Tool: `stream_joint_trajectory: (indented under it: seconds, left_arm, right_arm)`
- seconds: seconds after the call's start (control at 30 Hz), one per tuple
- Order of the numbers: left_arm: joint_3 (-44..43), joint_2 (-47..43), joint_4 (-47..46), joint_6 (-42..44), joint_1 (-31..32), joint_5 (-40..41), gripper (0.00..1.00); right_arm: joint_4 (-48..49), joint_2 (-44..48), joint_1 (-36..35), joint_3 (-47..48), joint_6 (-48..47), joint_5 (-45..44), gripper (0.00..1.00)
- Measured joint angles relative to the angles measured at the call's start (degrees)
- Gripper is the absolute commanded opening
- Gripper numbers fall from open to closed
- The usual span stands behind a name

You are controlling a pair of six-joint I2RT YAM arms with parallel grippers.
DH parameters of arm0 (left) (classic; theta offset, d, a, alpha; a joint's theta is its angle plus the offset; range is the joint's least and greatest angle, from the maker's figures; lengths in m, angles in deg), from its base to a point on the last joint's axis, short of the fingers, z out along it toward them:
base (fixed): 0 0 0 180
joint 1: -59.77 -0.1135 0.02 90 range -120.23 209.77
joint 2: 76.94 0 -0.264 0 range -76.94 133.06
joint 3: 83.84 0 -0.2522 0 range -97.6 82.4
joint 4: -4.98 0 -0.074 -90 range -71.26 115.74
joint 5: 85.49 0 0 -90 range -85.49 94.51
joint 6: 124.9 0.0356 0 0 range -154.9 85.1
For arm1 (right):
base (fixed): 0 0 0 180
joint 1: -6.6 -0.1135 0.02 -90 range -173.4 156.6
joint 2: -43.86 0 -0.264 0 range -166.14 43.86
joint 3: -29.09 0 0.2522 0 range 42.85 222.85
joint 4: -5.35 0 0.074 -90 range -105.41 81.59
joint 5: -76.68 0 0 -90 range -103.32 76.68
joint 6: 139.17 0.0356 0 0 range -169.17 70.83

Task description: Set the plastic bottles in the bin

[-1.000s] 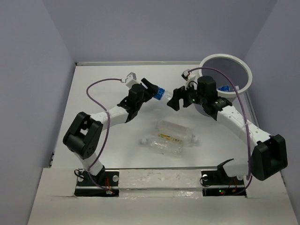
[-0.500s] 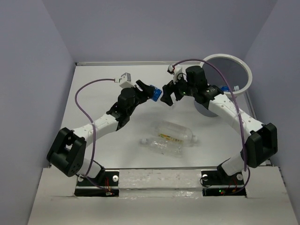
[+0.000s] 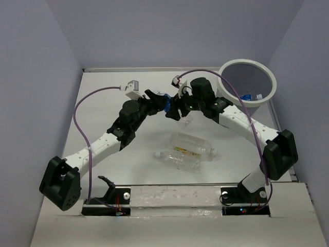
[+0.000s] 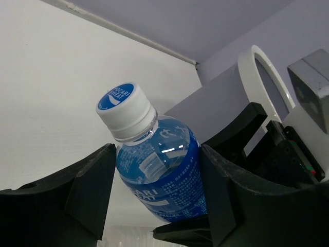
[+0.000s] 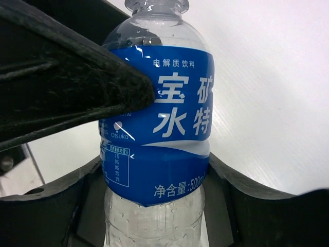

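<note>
Left wrist: clear, blue-labelled, white-capped bottle [image 4: 154,170] clamped in left claw [image 4: 157,154]; right claw [image 5: 155,206] flanking it, grip unclear.

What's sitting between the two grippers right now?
The blue-labelled bottle: the left gripper holds it and the right gripper straddles it. The top view shows this.

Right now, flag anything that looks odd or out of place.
One blue-labelled bottle hangs between both arms: the left gripper clamps it, the right gripper sets its jaws around the label. Two clear bottles lie on their sides on the table, outside the bin.
</note>
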Motion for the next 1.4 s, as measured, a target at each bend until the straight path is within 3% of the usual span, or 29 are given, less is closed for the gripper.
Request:
stream_joint_trajectory:
  seconds: [0.1, 0.2, 0.53, 0.8, 0.93, 0.97, 1.03, 1.07, 1.1, 1.4]
  left_arm:
    - [0.5, -3.4, 0.9, 0.4, 0.0, 0.4, 0.85]
    - [0.5, -6.9, 2.9, 0.5, 0.1, 1.1, 0.93]
    - [3.9, -23.7, 15.5, 1.4, 0.0, 2.8, 0.94]
    - [19.4, -32.0, 21.6, -3.0, 0.0, -4.0, 0.95]
    - [26.0, -34.4, 24.8, -6.9, 0.0, -8.5, 0.98]
    - [27.1, -35.3, 25.6, -7.8, 0.0, -9.5, 0.99]
    - [28.0, -36.7, 26.4, -9.0, 0.0, -10.6, 0.99]
    - [28.1, -37.0, 26.5, -9.3, 0.0, -10.9, 0.99]
    - [28.2, -37.3, 26.5, -9.6, 0.0, -11.1, 0.99]
    - [28.4, -31.4, 26.2, -10.8, 1.6, -11.9, 0.99]
  right_arm:
    - [2.1, 2.0, -0.6, -1.3, 3.3, -0.6, 0.50]
    - [4.0, 4.4, -1.2, -2.1, 6.1, -2.1, 0.49]
    - [6.6, 16.2, 3.5, 0.1, 5.4, -21.7, 0.47]
    - [10.7, 18.8, 25.3, 4.0, 7.2, -38.6, 0.47]
    - [13.3, 16.5, 30.8, 0.9, 9.1, -40.4, 0.48]
    - [13.5, 15.2, 32.1, 0.3, 9.6, -40.6, 0.50]
    - [14.4, 13.3, 33.6, -0.7, 10.3, -40.8, 0.66]
    - [15.6, 12.9, 33.9, -1.8, 10.5, -40.8, 0.88]
    - [16.0, 12.8, 34.1, -2.7, 10.6, -40.8, 0.97]
    - [19.2, 15.3, 34.1, -8.9, 12.3, -39.8, 1.00]
